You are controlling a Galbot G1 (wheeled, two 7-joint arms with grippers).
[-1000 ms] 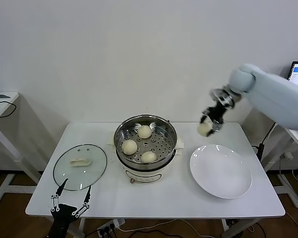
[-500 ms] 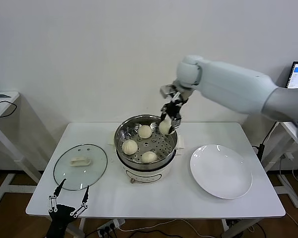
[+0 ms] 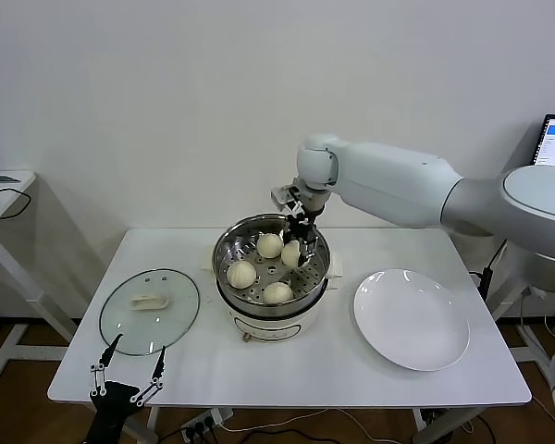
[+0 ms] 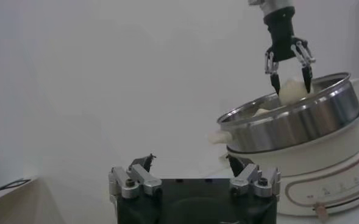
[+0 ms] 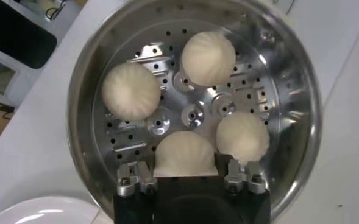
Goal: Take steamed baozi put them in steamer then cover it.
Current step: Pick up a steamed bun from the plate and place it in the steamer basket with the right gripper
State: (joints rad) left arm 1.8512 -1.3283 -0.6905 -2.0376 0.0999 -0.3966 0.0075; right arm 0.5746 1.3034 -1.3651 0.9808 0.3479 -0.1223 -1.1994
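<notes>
Now, right tool [image 3: 295, 242]: closed on one steamed baozi [image 3: 291, 252], which it holds over the far-right part of the steamer's tray, about level with the rim; the wrist view shows the bun [image 5: 185, 154] clamped between the two fingers.
Right arm: reaches in from the right, across the far side of the table, and bends down at the wrist over the pot.
Steamer [image 3: 224, 264]: shiny steel pot on a white base, near the middle of the white table [image 3: 287, 370]; the perforated tray is in plain view, with no lid on it.
Buns in the steamer: three lie on the tray, one at the far side [image 3: 270, 245], one at the left [image 3: 241, 274], one at the near side [image 3: 277, 292]; they are apart from each other around the tray's middle.
Held bun and far bun: just beside each other; whether they touch I cannot tell.
Cover [image 3: 149, 312]: flat on the table to the left of the steamer, handle [image 3: 150, 301] up, well apart from the pot.
Plate [image 3: 411, 319]: white, on the table to the right of the steamer, nothing on it.
Left tool [image 3: 129, 368]: at the near left edge of the table, just near of the cover, fingers spread wide and gripping nothing.
Left wrist view: the spread fingers [image 4: 134, 181] in the foreground, the steamer wall [image 4: 295, 125] beyond, and the right tool [image 4: 287, 77] with its bun above the rim.
</notes>
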